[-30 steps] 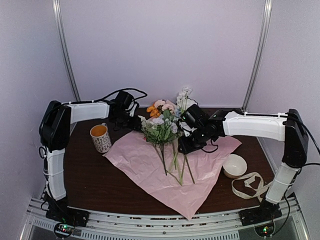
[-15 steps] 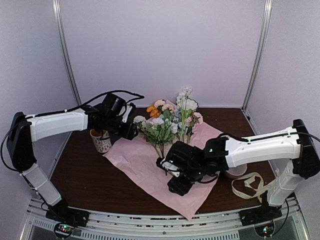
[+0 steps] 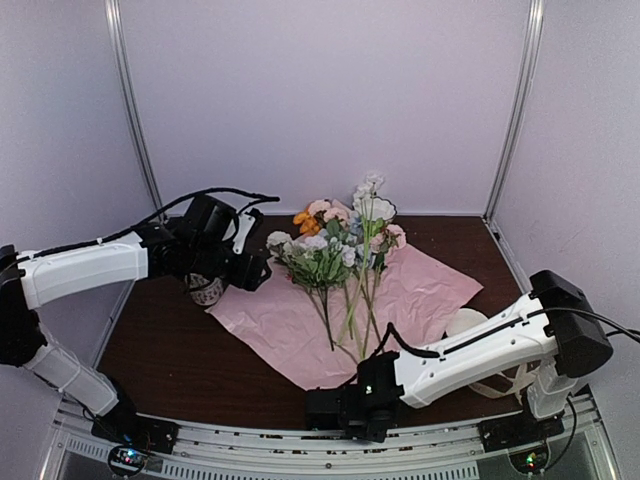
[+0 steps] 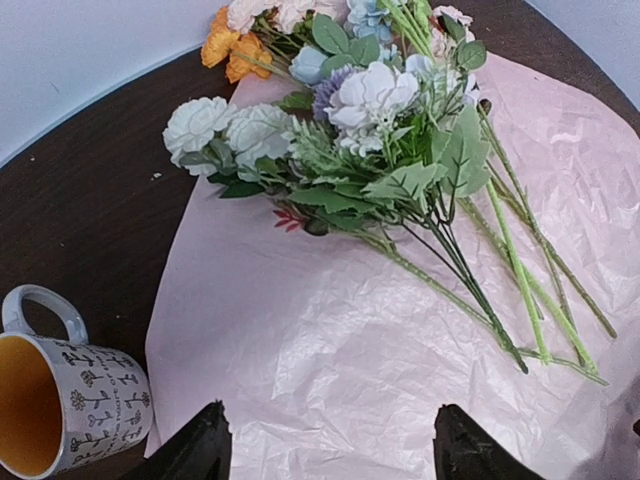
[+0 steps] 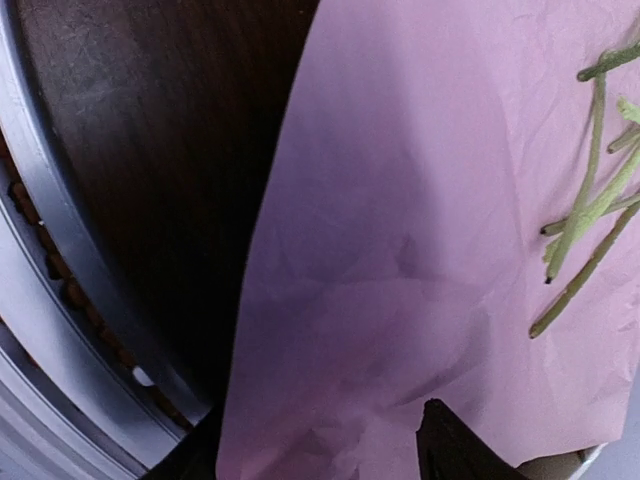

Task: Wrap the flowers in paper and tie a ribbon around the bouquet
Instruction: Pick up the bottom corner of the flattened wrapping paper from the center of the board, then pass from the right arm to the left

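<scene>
The flowers [image 3: 335,255] lie on the pink paper [image 3: 290,325], blooms toward the back and green stems [image 4: 520,290] pointing toward the front. My left gripper [image 3: 255,270] hovers over the paper's left part beside the mug. Its jaws [image 4: 335,455] stand open with only paper below them. My right gripper [image 3: 328,410] is low at the table's front edge. It is open [image 5: 320,460], and the paper's near corner [image 5: 400,300] lies between its fingers. The ribbon [image 3: 497,383] is mostly hidden under my right forearm.
A patterned mug [image 3: 205,290] with a yellow inside [image 4: 60,410] stands left of the paper, just under my left wrist. A white bowl [image 3: 462,322] sits right of the paper behind my right arm. The metal rail [image 5: 60,250] runs along the table's front edge.
My right arm swung from over the flower stems down to the paper's near corner. My left arm drew back toward the mug. Both pairs of jaws widened.
</scene>
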Controlling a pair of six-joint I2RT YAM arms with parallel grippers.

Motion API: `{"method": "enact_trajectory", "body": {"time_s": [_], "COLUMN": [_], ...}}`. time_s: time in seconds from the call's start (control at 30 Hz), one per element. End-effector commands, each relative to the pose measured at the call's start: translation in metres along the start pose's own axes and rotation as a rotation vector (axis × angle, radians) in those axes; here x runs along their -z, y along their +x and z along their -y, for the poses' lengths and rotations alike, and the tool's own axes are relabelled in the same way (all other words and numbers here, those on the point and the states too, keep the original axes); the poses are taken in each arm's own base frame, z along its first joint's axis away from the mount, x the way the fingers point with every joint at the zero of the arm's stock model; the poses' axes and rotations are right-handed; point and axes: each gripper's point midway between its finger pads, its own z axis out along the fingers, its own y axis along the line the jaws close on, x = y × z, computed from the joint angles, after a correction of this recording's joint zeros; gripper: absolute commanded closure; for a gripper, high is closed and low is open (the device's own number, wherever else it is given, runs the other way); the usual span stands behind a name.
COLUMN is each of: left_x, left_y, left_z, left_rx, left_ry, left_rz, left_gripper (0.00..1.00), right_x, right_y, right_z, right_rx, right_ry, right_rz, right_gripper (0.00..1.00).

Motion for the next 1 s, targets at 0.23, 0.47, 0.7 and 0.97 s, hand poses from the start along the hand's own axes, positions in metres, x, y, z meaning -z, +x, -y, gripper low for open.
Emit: {"method": "enact_trajectory", "body": {"time_s": [0.23, 0.47, 0.7, 0.97], "left_x": [0.032, 0.072, 0.084, 0.037], "left_y": [-0.019, 0.026, 0.065, 0.085], "left_z": [0.018, 0.097, 0.129, 0.155], "left_rx": [-0.108, -0.425, -0.687, -0.862], "left_ry": [0.103, 0.365, 0.531, 0.560], "left_rz": [0.169, 0.332, 0.446, 0.302], "left_gripper": [0.30, 0.38, 0.39, 0.30], "right_x": [0.041, 0.046, 0.058, 0.059], "right_y": [-0.003, -0.026, -0.055, -0.077], "right_z": [0.058, 0.074, 0.086, 0.113], "right_rx": [-0.105, -0.092, -0.082, -0.106], "right_ry": [0.223, 0.087, -0.105, -0.225], "right_rz": [0.086, 0.161, 0.281, 0.350], "right_gripper": [0.97, 1.00, 1.00, 1.00]}}
